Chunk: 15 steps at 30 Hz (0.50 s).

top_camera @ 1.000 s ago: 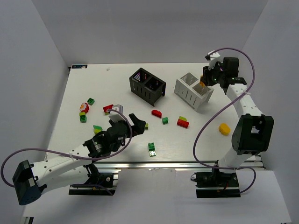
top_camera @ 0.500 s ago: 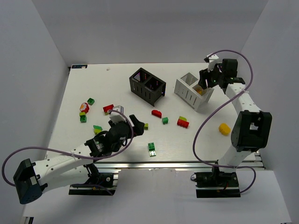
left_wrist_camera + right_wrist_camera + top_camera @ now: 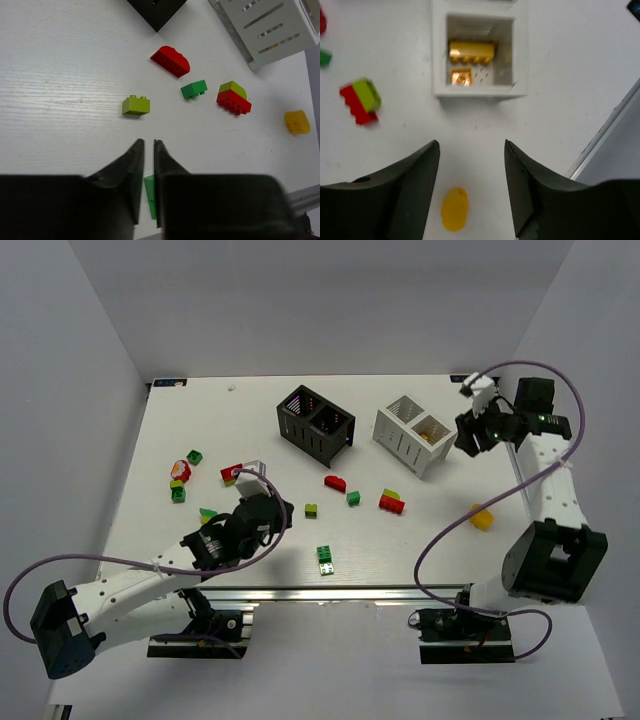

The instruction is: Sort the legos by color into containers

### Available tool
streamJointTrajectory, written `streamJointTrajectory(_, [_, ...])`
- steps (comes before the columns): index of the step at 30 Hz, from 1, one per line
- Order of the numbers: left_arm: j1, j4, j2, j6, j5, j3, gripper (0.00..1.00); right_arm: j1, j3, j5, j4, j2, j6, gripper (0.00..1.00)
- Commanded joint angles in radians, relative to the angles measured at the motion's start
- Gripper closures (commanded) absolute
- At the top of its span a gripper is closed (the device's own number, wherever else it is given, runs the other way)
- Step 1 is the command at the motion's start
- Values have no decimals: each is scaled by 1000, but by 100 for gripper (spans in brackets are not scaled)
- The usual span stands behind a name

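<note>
Fingers (image 3: 131, 165) of the left gripper (image 3: 148, 142) are pressed together on nothing, with the lime brick (image 3: 135, 105) loose just ahead at twelve o'clock. They should open wide and straddle it squarely before closing. The right gripper (image 3: 471, 145) gapes empty, the yellow brick (image 3: 455, 209) at six o'clock from the white bin (image 3: 480, 91).

Bins side by side, rear-centre of table (image 3: 200, 410): left bin (image 3: 315, 424), right bin (image 3: 415, 435). Right bin's right compartment holds two bricks (image 3: 471, 51). In front of bins, row left to right: domed brick (image 3: 335, 481), small brick (image 3: 353, 498), two-layer stack (image 3: 391, 502). Far left: brick cluster (image 3: 180, 472). Right of stack, apart: lone brick (image 3: 481, 517). Near front edge: plate (image 3: 325, 556).
</note>
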Motion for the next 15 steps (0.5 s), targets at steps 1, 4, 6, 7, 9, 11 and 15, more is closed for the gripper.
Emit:
streamJointTrajectory(1, [30,-27,-12,15,68,28,81,-13,-124,21,-319,-58,-289,46])
streamJointTrajectory(4, [53,-44,-21,20,88,20,75,-27,-268,129,-327,-125,-346,41])
streamJointTrajectory(6, [68,-53,-26,18,103,15,47,-32,-313,192,-296,-158,-347,28])
streamJointTrajectory(7, [76,-55,-27,20,108,9,39,-30,-325,213,-293,-159,-349,21])
streamJointTrajectory(9, [97,-47,-31,26,128,-5,24,-32,-347,261,-275,-147,-343,14])
streamJointTrajectory(11, [114,-38,-27,33,146,-12,21,-33,-351,330,-232,-130,-324,11])
streamJointTrajectory(15, [157,-20,-6,55,198,-9,18,-32,-332,394,-180,-61,-301,11])
